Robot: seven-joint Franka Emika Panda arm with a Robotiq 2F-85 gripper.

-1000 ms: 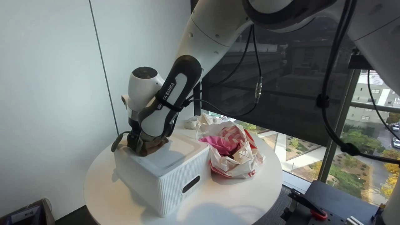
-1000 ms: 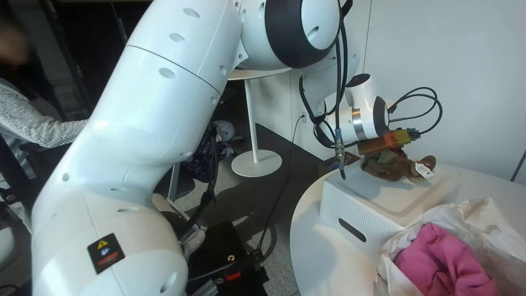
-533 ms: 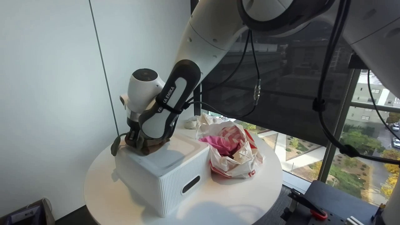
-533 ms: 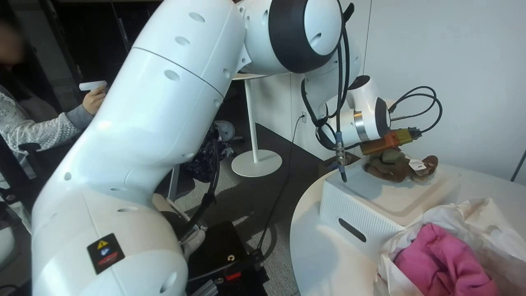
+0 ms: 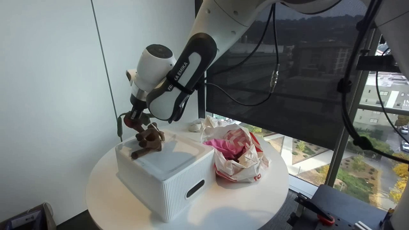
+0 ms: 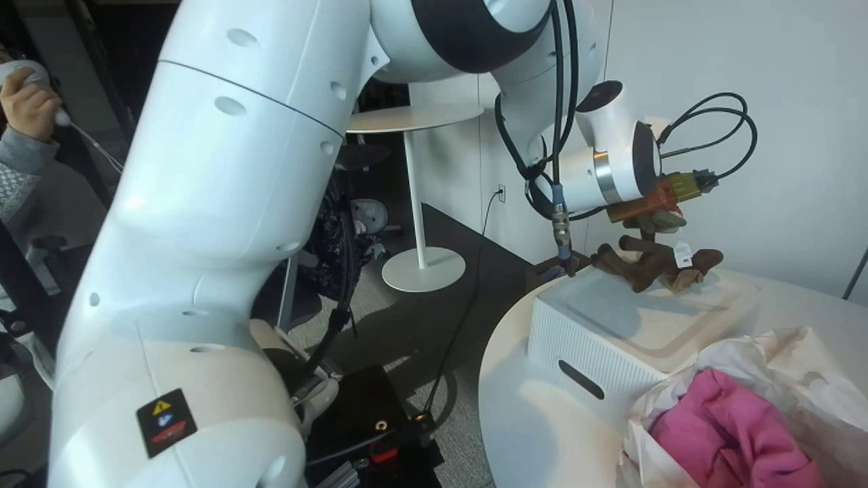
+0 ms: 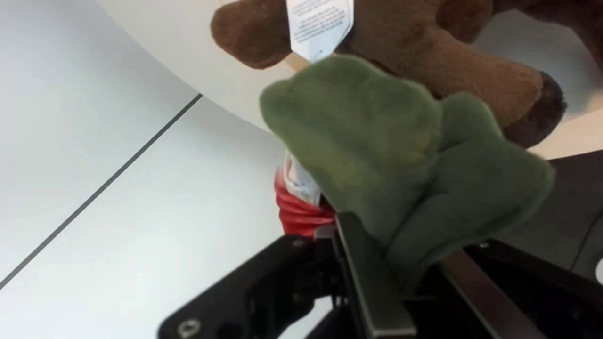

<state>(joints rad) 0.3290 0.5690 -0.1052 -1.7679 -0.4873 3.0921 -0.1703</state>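
Currently, a brown stuffed animal [image 6: 654, 264] is over the lid [image 5: 188, 145] of a white box [image 5: 140, 182], toward the left edge of the round tabletop [image 5: 252, 204] in an exterior view. The pincer [image 7: 399, 249] is clamped on the green flap [image 7: 358, 117] of the stuffed animal, with red cloth [image 7: 301, 207] just beside the hold. From there the stuffed animal drops to its body, whose long axis lies close to level. In an exterior view the body runs crosswise: the blunt end near the white label [image 6: 683, 255] points right, toward the stretch of the tabletop's edge along the wall [image 6: 780, 129], and a leg [image 6: 607, 259] points the opposite way, toward the tabletop's left edge. Whether the body rests on the lid or hangs just above it, I cannot tell.

The box sits flat on the tabletop, one corner close to the near edge, its ribbed side with the oval slot [image 5: 195, 188] turned toward the near and right edges. Just beside it, toward the right edge, stands a crumpled white bag [image 5: 233, 175] with pink cloth [image 6: 736, 434] in its mouth. Behind the bag, by the far edge, is a small pale lump [image 5: 195, 125]. Beyond the tabletop, a dark blind [image 5: 281, 83] hangs over the window [image 5: 310, 163], and in an exterior view a second round table [image 6: 417, 118] stands farther back.
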